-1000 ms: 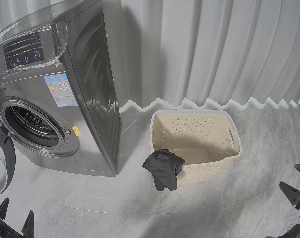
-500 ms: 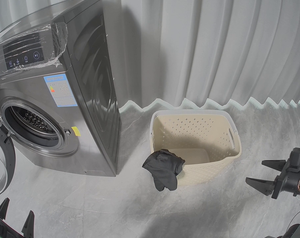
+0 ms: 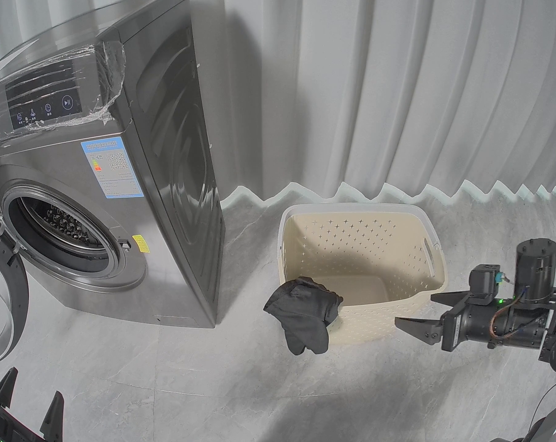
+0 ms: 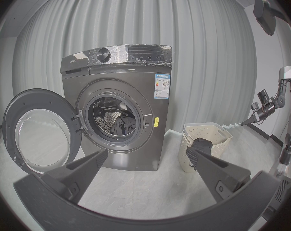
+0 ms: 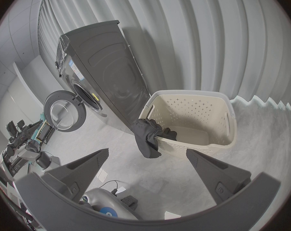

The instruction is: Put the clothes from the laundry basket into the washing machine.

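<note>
The washing machine (image 3: 106,155) stands at the left on the grey floor (image 3: 229,369), its round door (image 3: 2,290) swung open to the left. Dark clothing (image 4: 121,125) lies in the drum. To its right sits the cream laundry basket (image 3: 376,326), in front of a white curtain (image 3: 382,81). A dark garment (image 3: 303,320) hangs over the basket's near left corner, mostly outside the wall. The right gripper (image 3: 416,310) hovers at the basket's near right, pointing left, jaws apart and holding nothing. The left gripper (image 3: 32,383) is low at the near left, jaws apart too.
</note>
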{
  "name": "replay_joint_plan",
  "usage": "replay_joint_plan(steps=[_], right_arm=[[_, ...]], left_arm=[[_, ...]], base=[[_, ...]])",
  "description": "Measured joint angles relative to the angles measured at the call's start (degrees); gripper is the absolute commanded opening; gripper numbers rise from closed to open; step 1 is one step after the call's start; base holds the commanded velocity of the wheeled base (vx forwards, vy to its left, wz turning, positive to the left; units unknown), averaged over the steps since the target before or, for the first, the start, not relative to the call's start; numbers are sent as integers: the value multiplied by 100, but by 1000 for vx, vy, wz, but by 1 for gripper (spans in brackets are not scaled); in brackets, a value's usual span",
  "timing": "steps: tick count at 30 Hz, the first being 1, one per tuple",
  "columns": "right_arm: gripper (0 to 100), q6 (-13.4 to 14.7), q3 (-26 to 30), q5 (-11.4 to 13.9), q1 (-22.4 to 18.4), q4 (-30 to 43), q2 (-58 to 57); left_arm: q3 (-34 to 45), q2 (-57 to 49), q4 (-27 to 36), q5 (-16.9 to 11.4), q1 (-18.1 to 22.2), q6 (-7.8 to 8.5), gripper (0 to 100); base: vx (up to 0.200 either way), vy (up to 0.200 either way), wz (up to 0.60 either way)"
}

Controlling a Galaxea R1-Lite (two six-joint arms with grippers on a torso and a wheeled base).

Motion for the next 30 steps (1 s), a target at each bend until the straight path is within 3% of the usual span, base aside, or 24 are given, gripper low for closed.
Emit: replay_joint_plan(steps=[9, 19, 25, 30], right_arm=[[100, 15, -366, -302, 173, -884, 1173], [100, 68, -664, -614, 502, -1063, 2027], [100, 402, -801, -647, 673, -1062, 2352], [100, 477, -897, -819, 739, -1063, 2639]], left_arm=[[0, 0, 0, -2, -5, -18, 100], [0, 0, 0, -2, -5, -32, 100], [0, 0, 2, -2, -2, -32, 100], [0, 0, 2, 0, -2, -35, 100]], base=[[0, 0, 0], [0, 0, 0], [0, 0, 0], [0, 0, 0]])
